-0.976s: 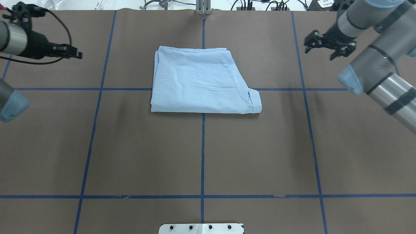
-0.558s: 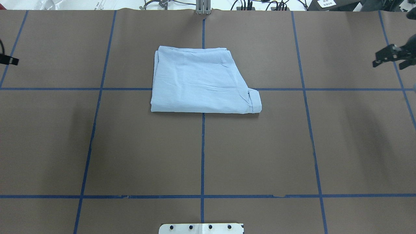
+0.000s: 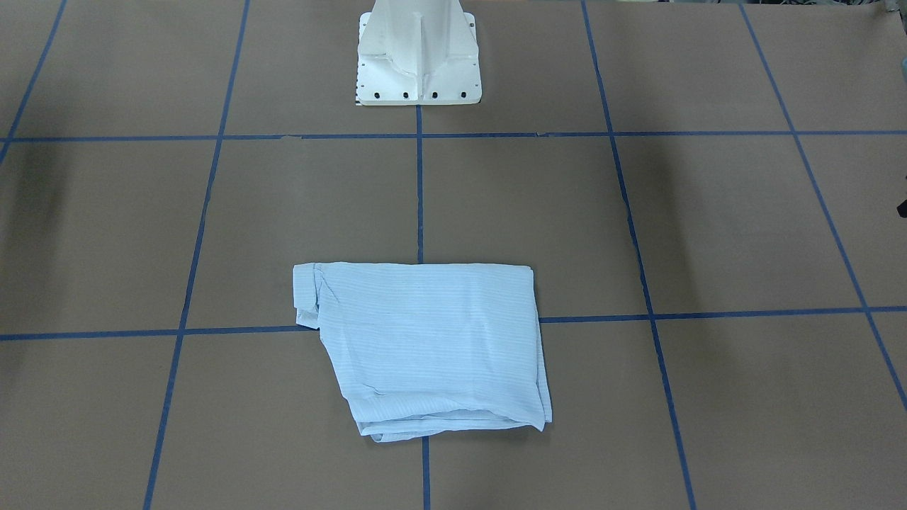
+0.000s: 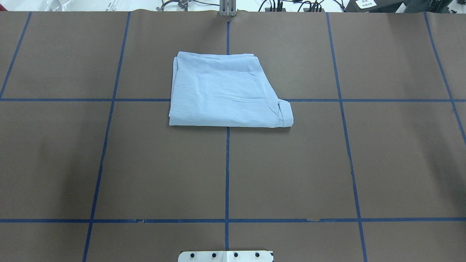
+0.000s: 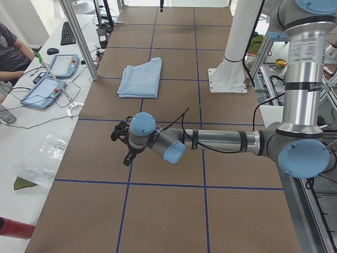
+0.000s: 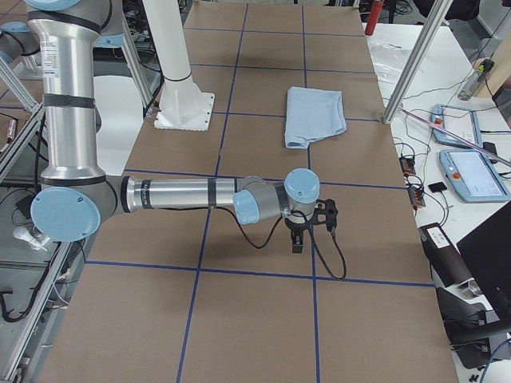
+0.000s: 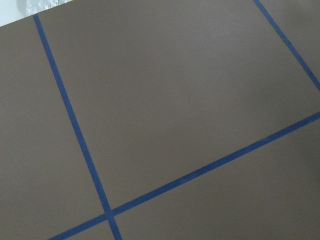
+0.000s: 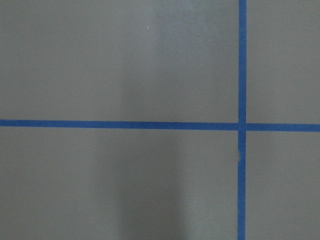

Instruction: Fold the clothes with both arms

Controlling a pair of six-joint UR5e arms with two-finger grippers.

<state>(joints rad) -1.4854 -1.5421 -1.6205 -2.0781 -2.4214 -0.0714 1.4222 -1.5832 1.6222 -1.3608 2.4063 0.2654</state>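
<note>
The clothes are one pale blue striped shirt (image 4: 225, 94), folded into a flat packet on the brown table, a cuff sticking out at its near right corner. It also shows in the front-facing (image 3: 432, 347), left (image 5: 141, 78) and right (image 6: 315, 116) views. Both arms are pulled far out to the table's ends, away from the shirt. My left gripper (image 5: 121, 145) hovers over bare table in the left view only. The right and left views show my right gripper (image 6: 313, 227). Both grippers are open. The wrist views show only brown table and blue tape, plus a white surface in the left one's corner.
Blue tape lines (image 4: 226, 174) grid the brown table. The white pedestal base (image 3: 418, 64) stands at the robot's side. In the left view a seated person (image 5: 10, 52) and tablets (image 5: 50, 79) are beside the table. A metal post (image 6: 415, 60) rises near the shirt.
Both arms have swung outward and left the overhead view, the left to the left, the right to the right. The shirt has not moved.
</note>
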